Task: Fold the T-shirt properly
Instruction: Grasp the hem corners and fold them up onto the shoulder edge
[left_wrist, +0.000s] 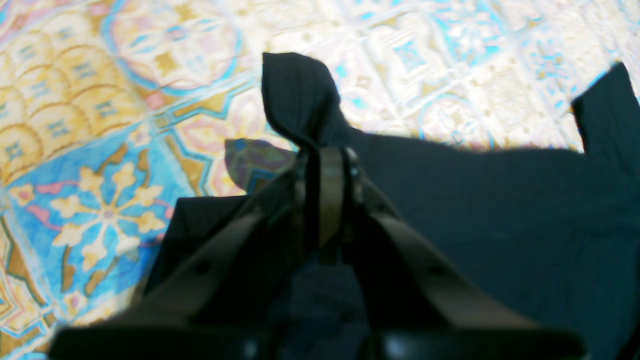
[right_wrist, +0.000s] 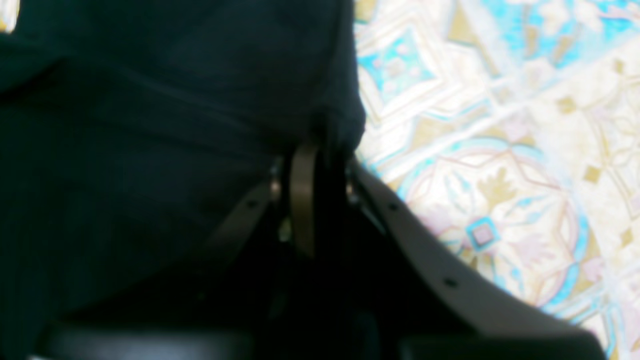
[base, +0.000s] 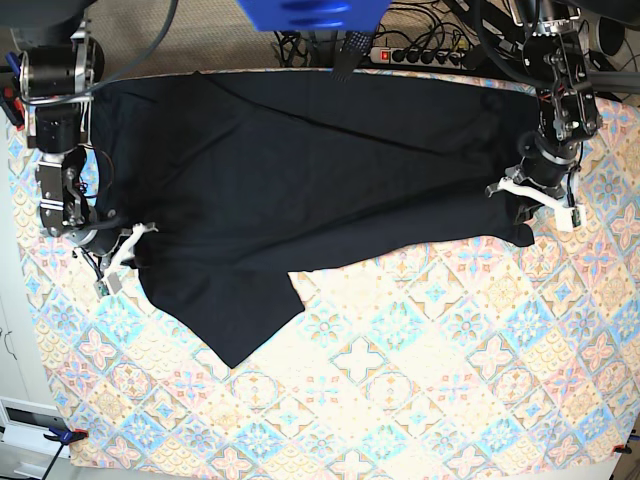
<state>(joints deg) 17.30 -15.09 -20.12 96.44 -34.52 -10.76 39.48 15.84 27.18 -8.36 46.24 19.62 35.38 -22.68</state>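
Both pincers, left pincer and right pincer, pinch the T-shirt at the tabletop's side edges; next, drag it to lay it out straight.

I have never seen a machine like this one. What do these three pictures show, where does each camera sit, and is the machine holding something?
This is a robot with two arms. One picture looks down from above on the whole surface; the other two come from small cameras mounted on the wrists, looking along each gripper.

A black T-shirt lies spread on a tablecloth with a colourful tile pattern. At the far edge are cables and a power strip.

In the overhead view the left gripper is on the right side, and the right gripper is on the left side. Each is at one end of the shirt.

The left wrist view shows closed fingers pinching a corner of the cloth, which sticks up above them. In the right wrist view the fingers also look closed on the shirt's edge, though that picture is dark and blurred.
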